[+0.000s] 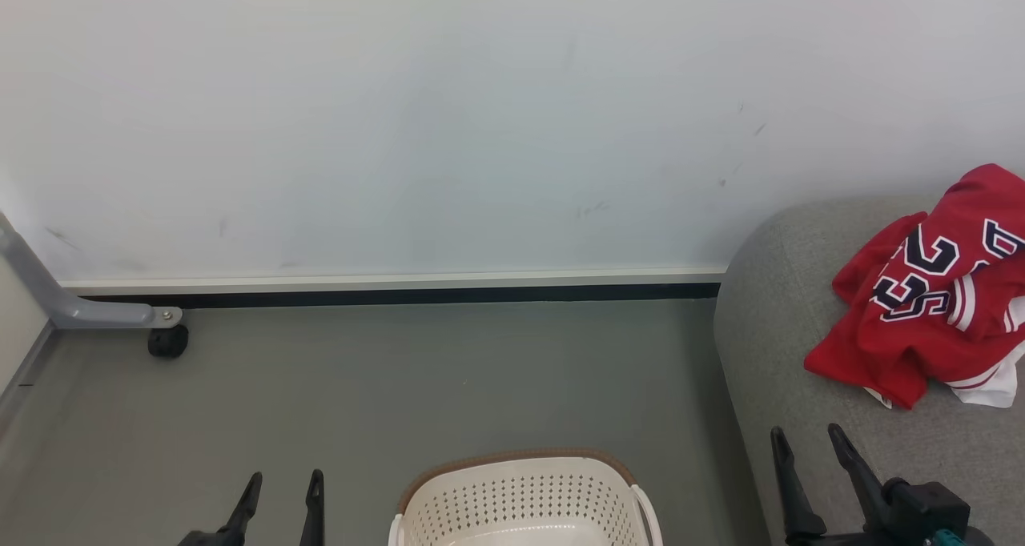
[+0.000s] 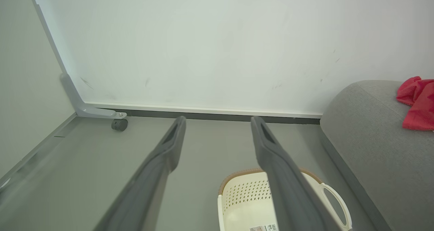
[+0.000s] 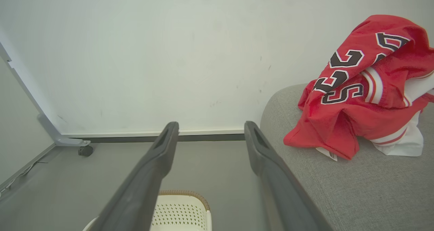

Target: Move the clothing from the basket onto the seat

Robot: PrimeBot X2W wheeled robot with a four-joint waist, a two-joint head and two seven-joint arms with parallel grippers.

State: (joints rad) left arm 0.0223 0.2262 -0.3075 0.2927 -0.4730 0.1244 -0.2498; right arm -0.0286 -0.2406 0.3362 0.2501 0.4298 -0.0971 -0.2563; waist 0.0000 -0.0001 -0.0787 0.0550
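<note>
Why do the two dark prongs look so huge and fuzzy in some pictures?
Head view: even light, no glare; red soft-fabric jerseys on the grey upholstered sofa look crisp. Left wrist view: the left gripper, dark fingers near the lens, looms large and soft. Right wrist view: same for the right gripper.

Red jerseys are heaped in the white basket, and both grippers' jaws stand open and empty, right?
Not quite. The red jerseys are heaped on the grey sofa, not in the white basket; the head view shows this. The rest holds: the left gripper and right gripper both have open, empty jaws.
</note>
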